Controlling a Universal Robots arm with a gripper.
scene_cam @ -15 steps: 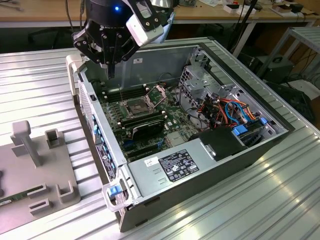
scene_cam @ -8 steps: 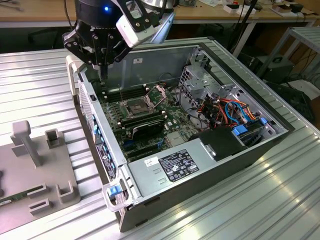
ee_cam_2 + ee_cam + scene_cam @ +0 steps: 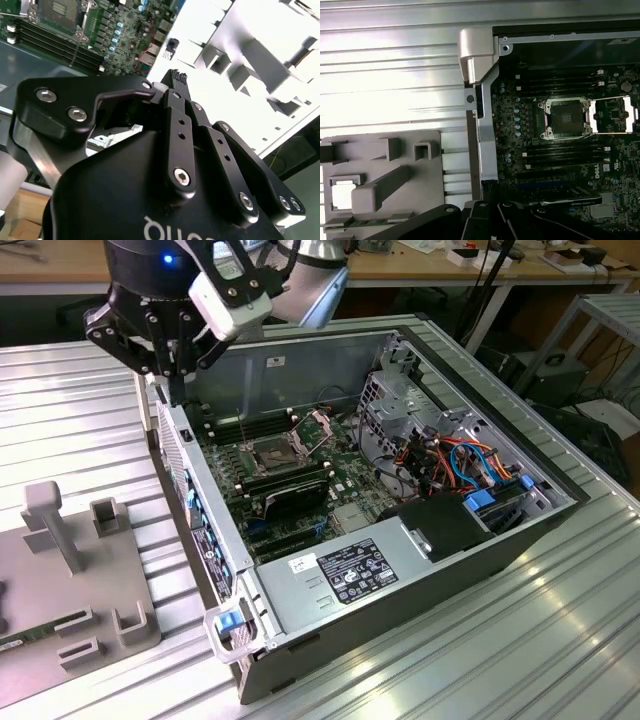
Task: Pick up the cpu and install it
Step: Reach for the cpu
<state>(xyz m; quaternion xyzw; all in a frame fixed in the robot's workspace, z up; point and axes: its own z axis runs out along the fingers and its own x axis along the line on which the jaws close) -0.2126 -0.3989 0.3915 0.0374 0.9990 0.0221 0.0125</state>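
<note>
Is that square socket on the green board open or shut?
Open. The socket lies uncovered, dark centre exposed, and its metal frame stands swung up beside it.

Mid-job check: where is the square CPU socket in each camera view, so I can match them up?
Exterior view: the dark square socket with metal frame sits on the green motherboard inside the grey metal case.
Second wrist view: the socket lies next to long black memory slots.
First wrist view: the socket lies between two banks of those slots.
Shared landmark: the grey plastic fixture tray outside the case.
</note>
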